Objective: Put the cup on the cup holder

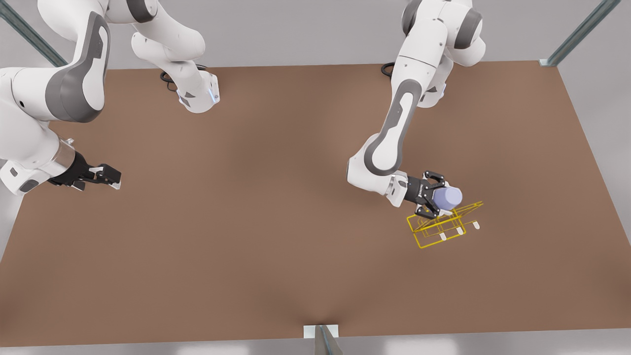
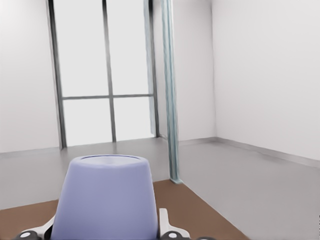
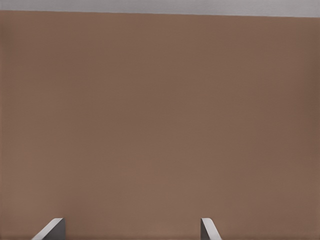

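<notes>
Left gripper [image 1: 440,198] holds cup [image 1: 447,198] over cup holder [image 1: 443,226]; right gripper [image 1: 112,178] waits

A: cup [image 1: 447,197] status?
B: Pale lavender-blue, tapered, no handle. Held upside down, off the table, above the far side of the cup holder [image 1: 443,228]. In the left wrist view it's seen from the side, closed end [image 2: 110,160] facing up.
A: holder?
B: Yellow thin-wire rack, rectangular base frame, slanted prongs with white caps. Sits on the brown table [image 1: 246,222] at the front view's right. Can't tell if cup and wires touch.
</notes>
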